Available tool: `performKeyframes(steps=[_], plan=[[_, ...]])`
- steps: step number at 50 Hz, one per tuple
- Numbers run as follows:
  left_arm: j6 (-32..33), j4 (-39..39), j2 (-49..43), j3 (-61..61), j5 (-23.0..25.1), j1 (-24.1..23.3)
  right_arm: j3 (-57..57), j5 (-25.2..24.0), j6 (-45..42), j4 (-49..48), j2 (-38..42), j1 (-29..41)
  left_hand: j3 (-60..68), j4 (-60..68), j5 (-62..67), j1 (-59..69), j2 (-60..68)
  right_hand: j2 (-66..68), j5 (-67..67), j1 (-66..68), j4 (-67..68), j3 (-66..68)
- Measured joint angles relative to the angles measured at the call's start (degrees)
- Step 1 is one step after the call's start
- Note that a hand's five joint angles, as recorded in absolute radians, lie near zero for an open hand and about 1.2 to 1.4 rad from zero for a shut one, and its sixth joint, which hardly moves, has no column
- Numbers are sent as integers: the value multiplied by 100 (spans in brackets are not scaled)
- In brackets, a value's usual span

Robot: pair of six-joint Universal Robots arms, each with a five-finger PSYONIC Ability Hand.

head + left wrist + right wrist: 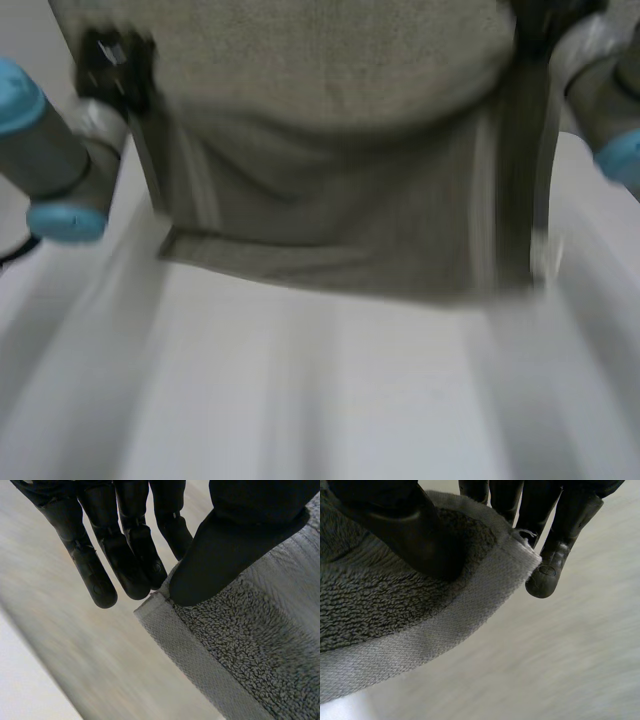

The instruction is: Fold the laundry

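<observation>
A grey terry towel hangs above the white table, stretched between my two hands, its lower hem sagging toward the table. My left hand holds the towel's upper left corner; in the left wrist view its thumb pinches the corner of the towel against the straight fingers. My right hand holds the upper right corner; in the right wrist view its thumb presses the towel's hemmed corner onto the fingers.
Both grey arms with light-blue caps flank the towel. White table surface lies below the hanging cloth.
</observation>
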Motion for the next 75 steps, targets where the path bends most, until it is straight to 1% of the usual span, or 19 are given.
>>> performKeyframes(steps=[3, 6, 10, 12, 13, 16, 19, 22, 26, 29, 35, 41, 47, 53, 57, 60, 66, 70, 75], plan=[[-633, 560, 42, 639, -410, 6, -204, 19, 600, -1014, -281, 17, 0, 0, 0, 0, 0, 33, 0, 0, 0, 16], [-1019, 795, 80, 919, -569, 14, -148, 0, 888, -1279, -452, 2, 0, 0, 60, 0, 0, 34, 0, 0, 0, 16], [-1313, 685, 79, 1045, -576, 22, 5, -123, 1003, -802, -502, -22, 0, 0, 60, 0, 0, 34, 0, 0, 0, 16], [-1386, 418, 42, 970, -476, 22, 113, -261, 879, 41, -391, -10, 0, 0, 59, 0, 0, 34, 0, 0, 0, 16], [-1393, 331, 27, 910, -439, 22, 137, -290, 831, 257, -357, -4, 0, 0, 60, 0, 0, 34, 0, 0, 0, 16], [-1387, -17, -28, 452, -263, 24, 327, -411, 502, 1377, -182, 40, 0, 0, 60, 0, 0, 34, 0, 0, 0, 16], [-1362, -189, -15, -212, -105, 33, 715, -483, 222, 2102, -106, 69, 0, 0, 59, 0, 0, 34, 0, 0, 0, 16], [-1336, -208, 74, -1029, 99, 43, 1311, -524, 39, 2406, -142, 71, 0, 0, 60, 0, 0, 34, 0, 0, 0, 16], [-1307, -66, 217, -2022, 430, 61, 2182, -548, -62, 2272, -302, 60, 0, 0, 60, 0, 0, 34, 0, 0, 0, 16], [-1232, 175, 355, -2939, 792, 85, 3055, -558, -96, 1849, -505, 47, 0, 0, 60, 0, 1, 34, 0, 0, 0, 16], [-895, 455, 634, -3936, 1122, 144, 4194, -561, -167, 1231, -845, 37, 1, 0, 60, 0, 1, 34, 0, 0, 0, 16], [-499, 477, 1396, -4466, 1161, 291, 4622, -555, -207, 1138, -1414, 19, 1, 0, 60, 0, 1, 34, 0, 0, 0, 16], [-438, 370, 2546, -4607, 1128, 352, 4587, -520, -167, 1218, -2220, -94, 1, 0, 60, 0, 1, 34, 0, 0, 0, 16], [-568, 64, 3909, -4434, 1099, 381, 4153, -480, -127, 1476, -3251, -231, 1, 1, 60, 0, 1, 34, 0, 0, 0, 16], [-679, -293, 4557, -4133, 1076, 404, 3586, -463, -120, 1971, -3633, -340, 1, 0, 60, 0, 1, 34, 0, 0, 0, 16], [-729, -584, 4757, -3931, 1066, 420, 3131, -472, -130, 2507, -3702, -449, 1, 0, 60, 0, 1, 34, 0, 0, 0, 16], [-725, -1095, 4483, -3778, 1061, 444, 2673, -536, -214, 3439, -3269, -739, 1, 0, 60, 0, 1, 34, 0, 0, 0, 16], [-592, -1463, 3673, -3756, 1058, 444, 2698, -557, -370, 3794, -2747, -871, 1, 0, 60, 0, 1, 34, 0, 0, 0, 17], [-128, -1860, 2345, -3544, 992, 400, 3031, -524, -751, 3875, -1959, -898, 1, 1, 60, 0, 1, 34, 0, 0, 0, 17]])
